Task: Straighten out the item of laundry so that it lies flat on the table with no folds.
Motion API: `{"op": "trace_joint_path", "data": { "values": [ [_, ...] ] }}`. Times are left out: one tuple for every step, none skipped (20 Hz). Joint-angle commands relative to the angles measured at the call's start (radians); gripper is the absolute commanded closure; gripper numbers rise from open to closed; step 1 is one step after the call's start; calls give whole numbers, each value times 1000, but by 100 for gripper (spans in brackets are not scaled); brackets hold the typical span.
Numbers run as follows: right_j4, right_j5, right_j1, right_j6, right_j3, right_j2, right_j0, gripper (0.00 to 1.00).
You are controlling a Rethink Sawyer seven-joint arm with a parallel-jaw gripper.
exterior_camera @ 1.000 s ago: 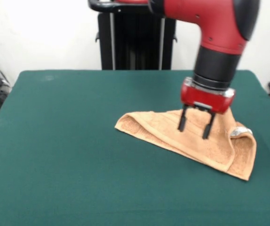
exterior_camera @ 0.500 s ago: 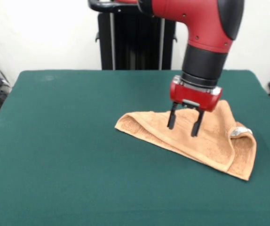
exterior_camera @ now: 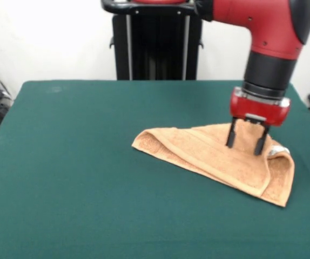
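While the table (exterior_camera: 79, 178) spreads wide and green, the towel (exterior_camera: 209, 156) lies folded into a triangle right of its centre. Just above the towel's right part hangs the gripper (exterior_camera: 246, 144), fingers parted and empty, likely seeking the folded-over layer beside the white tag (exterior_camera: 276, 151).

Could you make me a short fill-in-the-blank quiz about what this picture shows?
1. The folded orange-tan terry towel lies on a table covered in dark ____ cloth.
2. The red and black arm's gripper has its jaws ____.
3. The gripper hangs above the towel's ____ half in the picture.
4. The small tag on the towel is ____.

Missing words: green; open; right; white
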Motion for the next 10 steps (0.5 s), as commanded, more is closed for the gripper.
{"op": "trace_joint_path", "data": {
  "values": [
    [100, 139, 74, 252, -63, 24, 51, 0],
    [105, 140, 74, 249, -63, 24, 51, 0],
    [111, 138, 76, 249, -62, 22, 55, 0],
    [115, 135, 77, 246, -61, 23, 55, 0],
    [118, 132, 80, 243, -62, 25, 55, 0],
    [123, 126, 83, 242, -62, 28, 53, 0],
    [128, 121, 89, 242, -63, 28, 55, 0],
    [132, 124, 93, 243, -68, 24, 59, 0],
    [140, 126, 100, 249, -75, 17, 67, 0],
    [147, 131, 105, 253, -82, 12, 74, 0]
  ]
}}
